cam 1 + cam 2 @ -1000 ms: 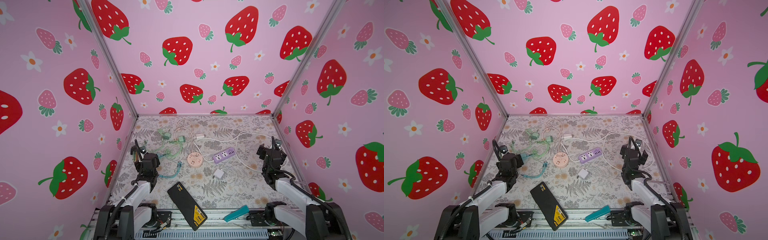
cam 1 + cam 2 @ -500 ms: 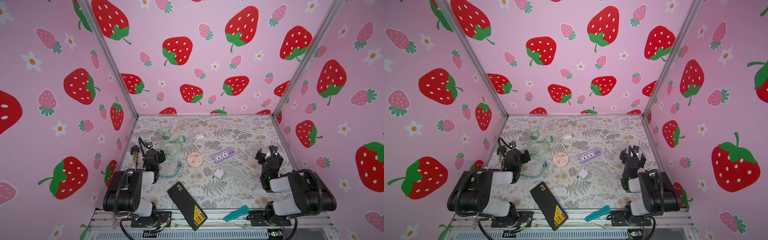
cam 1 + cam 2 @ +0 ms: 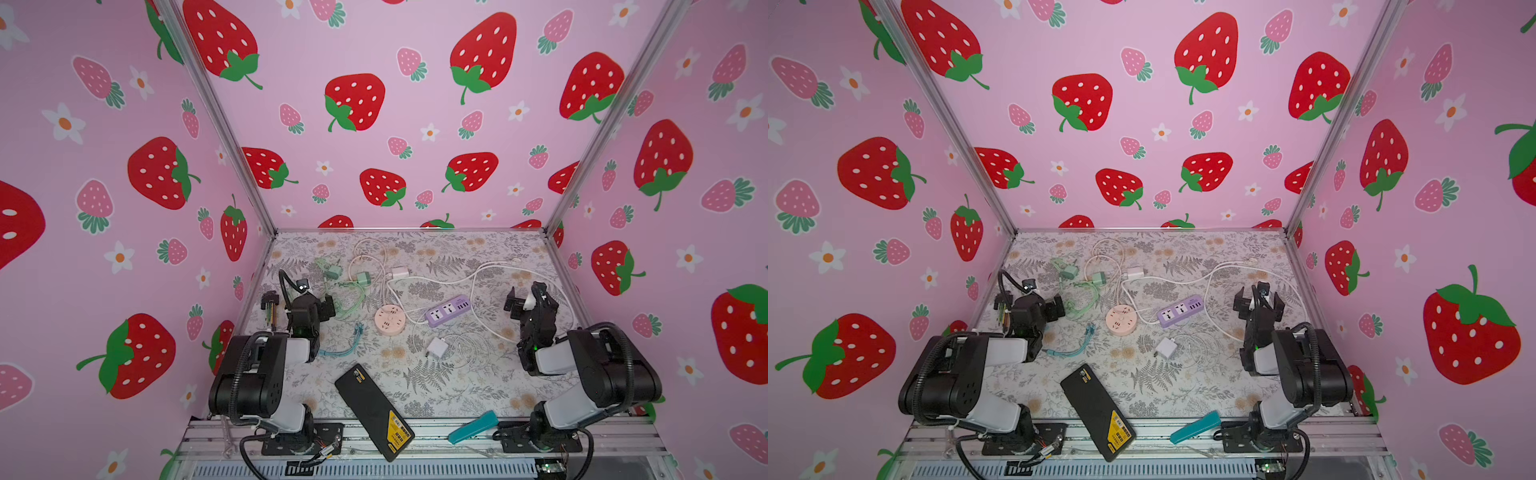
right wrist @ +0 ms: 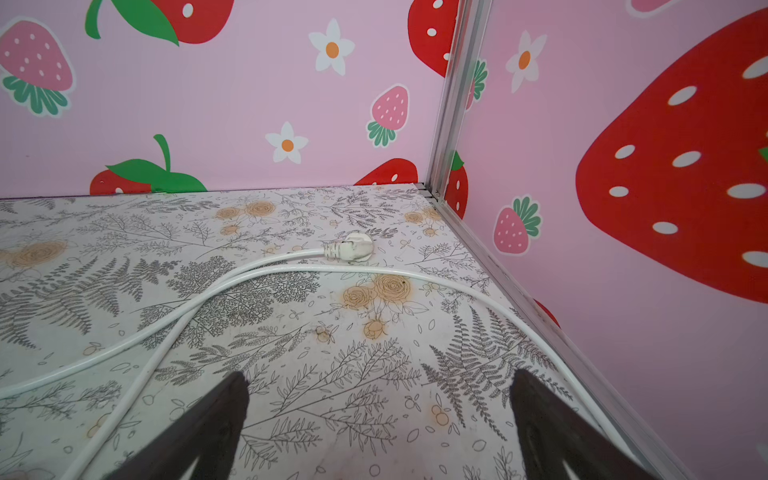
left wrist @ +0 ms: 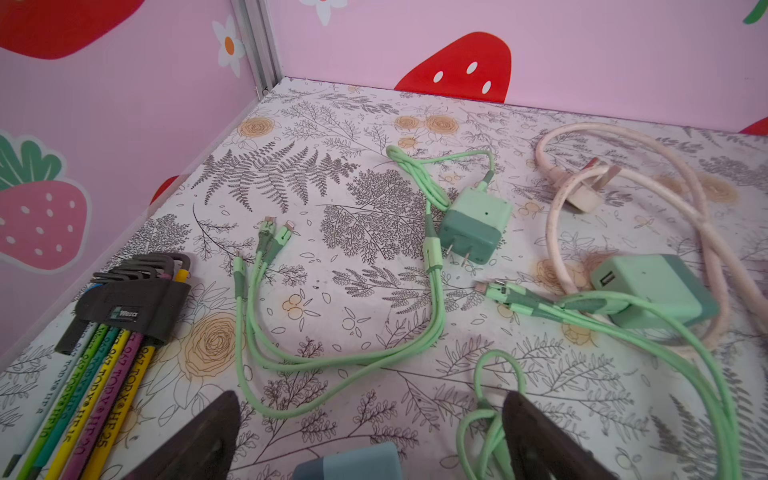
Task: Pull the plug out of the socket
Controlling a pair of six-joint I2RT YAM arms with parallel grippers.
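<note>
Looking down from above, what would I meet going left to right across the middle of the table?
Left tool → round pink socket → purple power strip → right tool.

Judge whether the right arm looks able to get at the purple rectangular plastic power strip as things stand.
Probably yes: the right claw is open and empty, and only thin white cables lie flat between it and the purple rectangular plastic power strip.

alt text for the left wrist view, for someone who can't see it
The open left gripper hovers over a floral table strewn with green charging cables, two green chargers, a pink power cord and a hex key set.
</note>
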